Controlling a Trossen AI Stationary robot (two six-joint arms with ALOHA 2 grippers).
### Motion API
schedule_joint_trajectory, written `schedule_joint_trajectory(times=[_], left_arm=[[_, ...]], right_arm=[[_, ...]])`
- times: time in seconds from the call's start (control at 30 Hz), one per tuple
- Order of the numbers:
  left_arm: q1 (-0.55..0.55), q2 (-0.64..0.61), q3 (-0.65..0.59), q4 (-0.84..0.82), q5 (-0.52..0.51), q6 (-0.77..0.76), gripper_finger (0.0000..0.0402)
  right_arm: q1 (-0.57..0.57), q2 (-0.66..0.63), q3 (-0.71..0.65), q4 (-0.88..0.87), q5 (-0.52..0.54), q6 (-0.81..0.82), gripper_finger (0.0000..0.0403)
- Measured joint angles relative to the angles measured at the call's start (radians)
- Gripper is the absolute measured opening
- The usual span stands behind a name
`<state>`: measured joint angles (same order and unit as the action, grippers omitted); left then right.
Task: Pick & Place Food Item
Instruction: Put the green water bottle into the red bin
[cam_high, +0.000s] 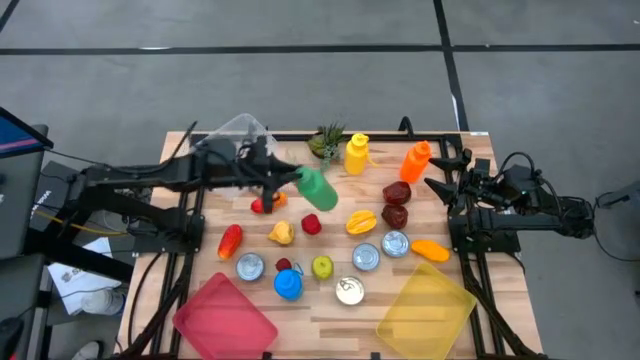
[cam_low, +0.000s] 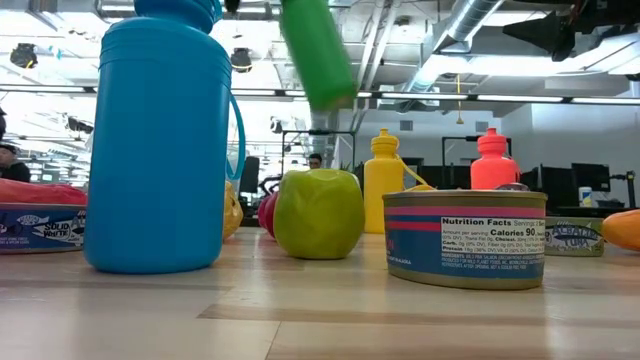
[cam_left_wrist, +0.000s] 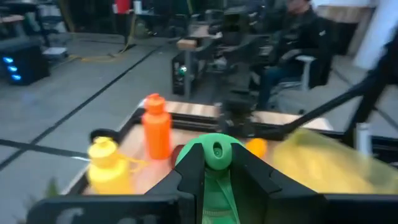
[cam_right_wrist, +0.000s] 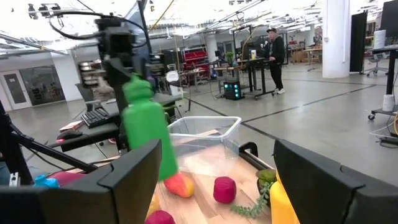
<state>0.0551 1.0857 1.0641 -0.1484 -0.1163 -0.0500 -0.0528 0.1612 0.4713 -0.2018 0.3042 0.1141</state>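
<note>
A green bottle (cam_high: 318, 188) hangs in the air above the middle of the table, with my left gripper (cam_high: 292, 178) shut on it. It also shows high up in the low view (cam_low: 318, 50) and, tilted, in the right wrist view (cam_right_wrist: 149, 130). Toy foods lie below it: a red pepper (cam_high: 230, 240), a green apple (cam_high: 322, 266), a yellow fruit (cam_high: 361, 221) and several cans. At the table's right edge my right gripper (cam_high: 440, 172) waits open with nothing between its fingers. My left gripper pinches the green bottle between its two fingers (cam_left_wrist: 189, 177) near its narrower upper end (cam_right_wrist: 138, 90). The fingers come nearly level from the table's left. The bottle is lifted clear, and its body (cam_high: 325, 195) slants down and away from the gripper, toward the table's right.
A yellow bottle (cam_high: 356, 153), an orange bottle (cam_high: 415, 160) and a clear bin (cam_high: 240, 130) stand along the far edge. A blue bottle (cam_high: 288, 285), a red tray (cam_high: 225, 318) and a yellow tray (cam_high: 425, 308) are at the near side. A person sits beyond the table.
</note>
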Motion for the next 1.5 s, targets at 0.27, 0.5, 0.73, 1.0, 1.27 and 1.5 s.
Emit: schedule_joint_trajectory(times=[0.27, 0.5, 0.73, 1.0, 1.27, 1.5], left_arm=[[-0.262, -0.122, 0.000, -0.126, -0.109, -0.142, 0.0049], [-0.453, -0.179, 0.004, -0.148, -0.174, -0.254, 0.0049], [-0.584, -0.171, 0.104, -0.133, -0.175, -0.296, 0.0050], [-0.731, -0.135, 0.144, -0.167, -0.168, -0.401, 0.0050], [-0.903, -0.031, 0.144, -0.137, -0.295, -0.486, 0.0051], [-0.996, 0.033, 0.143, -0.298, -0.504, -0.474, 0.0051]], right_arm=[[-0.001, 0.000, 0.000, 0.002, 0.004, 0.001, 0.0302], [-0.001, 0.001, 0.000, 0.000, 0.008, 0.007, 0.0301], [-0.001, 0.001, 0.000, 0.001, 0.008, 0.010, 0.0302], [-0.001, 0.001, 0.000, 0.000, 0.008, 0.036, 0.0302], [-0.001, 0.001, 0.000, -0.004, 0.009, 0.081, 0.0302], [-0.001, 0.001, 0.000, -0.041, 0.009, 0.081, 0.0301]])
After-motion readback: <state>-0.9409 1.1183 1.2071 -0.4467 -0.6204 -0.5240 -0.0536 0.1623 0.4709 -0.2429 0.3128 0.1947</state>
